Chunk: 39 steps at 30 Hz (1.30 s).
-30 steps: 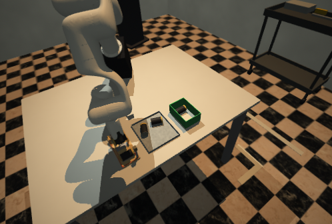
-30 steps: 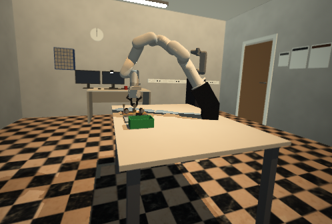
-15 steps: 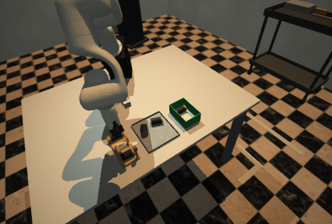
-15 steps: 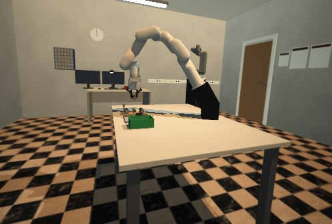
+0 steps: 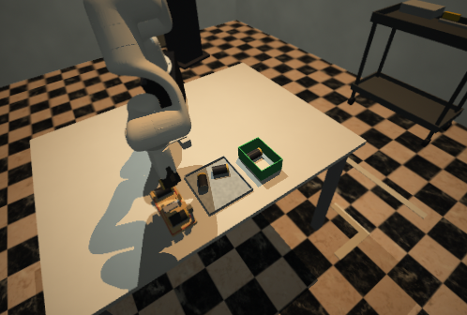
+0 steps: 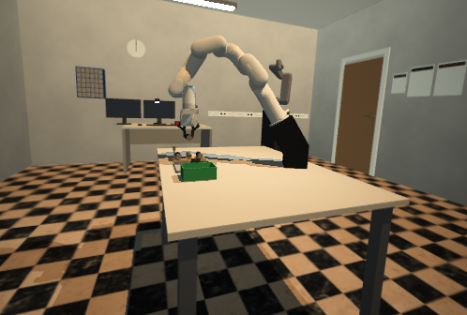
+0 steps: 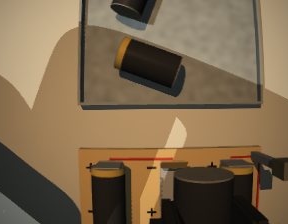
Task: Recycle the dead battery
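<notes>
My gripper [image 5: 163, 189] [image 6: 188, 135] is shut on a dark battery [image 7: 203, 186] and holds it roughly level, a little above the orange holder board [image 5: 184, 223] [image 7: 140, 172]. In the wrist view the middle holder [image 7: 166, 176] under the held battery is empty. A battery [image 7: 109, 192] sits in the left holder and another [image 7: 241, 176] in the right one. Two batteries [image 5: 203, 181] [image 5: 219, 170] [image 7: 150, 62] lie loose on the grey tray [image 5: 230, 190] [image 7: 170, 103]. The green recycling box [image 5: 277, 160] [image 6: 199, 172] stands upright right of the tray with one battery [image 5: 254, 154] in it. I cannot tell whether the bulb is lit.
The board, tray and box stand in a row near the front edge of the white table [image 5: 258, 100] [image 6: 263, 194]. A grey part [image 7: 276, 166] sticks out at the board's right end. A black pillar [image 5: 180, 11] stands behind the table and a cart [image 5: 413, 58] off to the right.
</notes>
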Each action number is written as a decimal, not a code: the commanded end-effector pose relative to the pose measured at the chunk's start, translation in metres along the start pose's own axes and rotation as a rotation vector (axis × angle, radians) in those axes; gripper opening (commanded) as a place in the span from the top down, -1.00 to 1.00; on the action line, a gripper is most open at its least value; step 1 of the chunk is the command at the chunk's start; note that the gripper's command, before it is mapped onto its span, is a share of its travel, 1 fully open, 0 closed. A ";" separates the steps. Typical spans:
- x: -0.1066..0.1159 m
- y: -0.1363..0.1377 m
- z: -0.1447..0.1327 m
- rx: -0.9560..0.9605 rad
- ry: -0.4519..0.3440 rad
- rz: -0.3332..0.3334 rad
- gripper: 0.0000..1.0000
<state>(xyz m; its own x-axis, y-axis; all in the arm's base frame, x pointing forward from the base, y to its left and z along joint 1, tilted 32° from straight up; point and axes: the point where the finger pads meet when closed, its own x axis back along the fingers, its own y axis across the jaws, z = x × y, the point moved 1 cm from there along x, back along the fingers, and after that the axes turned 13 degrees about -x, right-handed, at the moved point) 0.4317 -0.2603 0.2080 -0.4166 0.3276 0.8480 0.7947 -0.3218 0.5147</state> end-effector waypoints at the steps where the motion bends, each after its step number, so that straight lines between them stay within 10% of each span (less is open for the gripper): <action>1: 0.001 0.002 0.011 -0.002 -0.005 -0.003 0.44; 24: 0.000 0.008 0.198 -0.002 -0.005 -0.003 0.44; 39: 0.000 0.008 0.209 -0.002 -0.005 -0.003 0.44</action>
<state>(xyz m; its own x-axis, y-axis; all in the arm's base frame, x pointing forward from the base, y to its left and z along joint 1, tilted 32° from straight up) 0.5297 -0.0782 0.1846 -0.4142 0.3334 0.8469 0.7934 -0.3237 0.5154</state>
